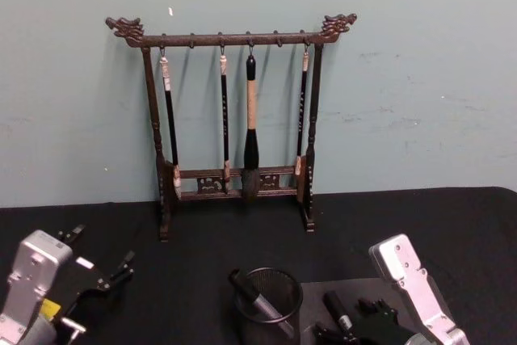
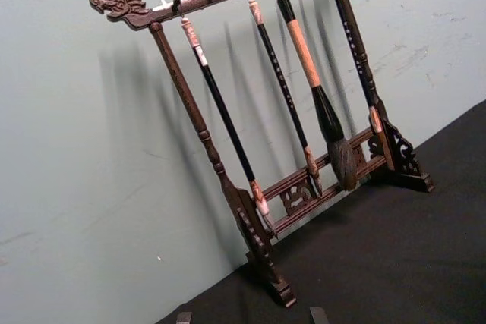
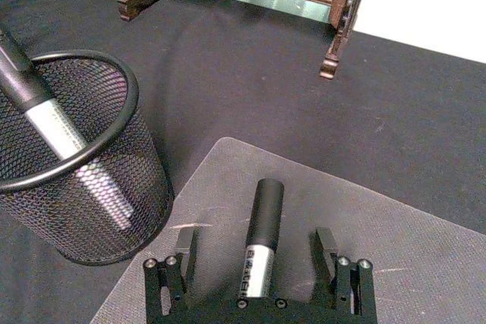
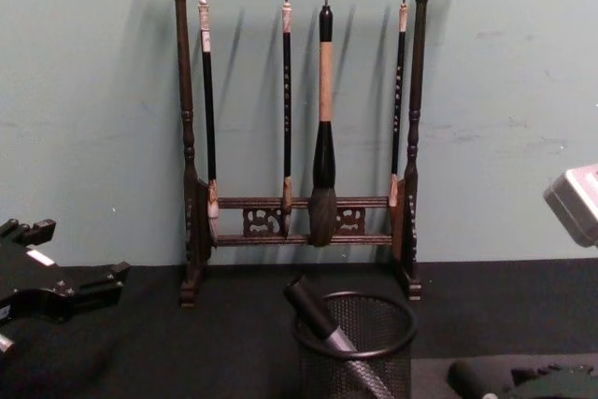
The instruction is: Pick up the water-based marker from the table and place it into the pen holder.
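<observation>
Water-based marker (image 3: 263, 210) lies on the grey mat (image 3: 402, 256) of the table (image 3: 425, 96), just beside the pen holder (image 3: 129, 202). The right wrist view shows it between the widely spread fingers of the right gripper (image 3: 256, 244), neither touching it. The chest view adds a second marker (image 4: 313, 310) leaning out over the holder's rim, while the left gripper (image 1: 101, 250) hangs well off to the left, fingers parted, its wrist camera facing the brush rack (image 2: 266, 111) and four hanging brushes.
</observation>
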`<control>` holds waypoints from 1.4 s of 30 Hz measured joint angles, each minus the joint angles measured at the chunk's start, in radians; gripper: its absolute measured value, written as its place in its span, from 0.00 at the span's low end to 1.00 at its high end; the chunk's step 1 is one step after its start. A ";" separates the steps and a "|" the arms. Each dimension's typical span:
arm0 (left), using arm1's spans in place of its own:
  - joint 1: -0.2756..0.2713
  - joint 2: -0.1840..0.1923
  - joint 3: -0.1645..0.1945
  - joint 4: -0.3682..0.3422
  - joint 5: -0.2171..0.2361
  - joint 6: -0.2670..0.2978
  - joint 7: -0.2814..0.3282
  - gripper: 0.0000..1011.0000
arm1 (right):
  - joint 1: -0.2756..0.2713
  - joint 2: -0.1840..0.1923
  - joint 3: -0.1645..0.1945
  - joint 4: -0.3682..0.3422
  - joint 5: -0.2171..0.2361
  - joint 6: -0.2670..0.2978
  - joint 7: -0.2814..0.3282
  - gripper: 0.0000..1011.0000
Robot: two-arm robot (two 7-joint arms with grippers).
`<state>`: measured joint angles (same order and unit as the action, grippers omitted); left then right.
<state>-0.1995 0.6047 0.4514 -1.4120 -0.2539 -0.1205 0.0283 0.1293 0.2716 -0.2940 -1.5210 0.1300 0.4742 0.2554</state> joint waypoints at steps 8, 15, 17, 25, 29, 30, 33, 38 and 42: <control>0.000 0.000 0.000 0.000 0.000 0.000 0.000 0.99 | 0.000 0.001 -0.001 -0.001 0.000 0.000 -0.002 0.99; 0.000 0.000 0.000 0.000 0.000 0.000 0.000 0.99 | 0.000 0.001 -0.002 -0.002 0.000 0.000 -0.004 0.99; 0.000 0.000 0.000 0.000 0.000 0.000 0.000 0.99 | -0.001 0.001 -0.002 -0.002 0.000 -0.001 -0.005 0.97; 0.000 0.000 0.000 0.000 0.000 0.000 0.000 0.99 | -0.001 0.002 -0.003 -0.003 0.000 -0.001 -0.006 0.80; 0.000 0.000 0.000 0.000 0.000 0.000 0.000 0.99 | -0.001 0.002 -0.003 -0.003 0.001 -0.001 -0.007 0.70; 0.000 0.000 0.000 0.000 0.000 0.000 0.000 0.99 | -0.001 0.002 -0.003 -0.003 0.001 -0.001 -0.007 0.65; 0.000 0.000 0.000 0.000 0.000 0.000 0.000 0.99 | -0.001 0.002 -0.003 -0.003 0.001 -0.001 -0.007 0.56; 0.000 0.000 0.000 0.000 0.000 0.000 0.000 0.99 | -0.001 0.002 -0.003 -0.003 0.001 -0.001 -0.007 0.39; 0.000 0.000 0.000 0.000 0.000 0.000 0.000 0.99 | -0.001 0.002 -0.003 -0.003 0.001 -0.001 -0.007 0.30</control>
<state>-0.1996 0.6047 0.4514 -1.4120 -0.2539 -0.1205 0.0283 0.1278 0.2737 -0.2967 -1.5240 0.1308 0.4731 0.2480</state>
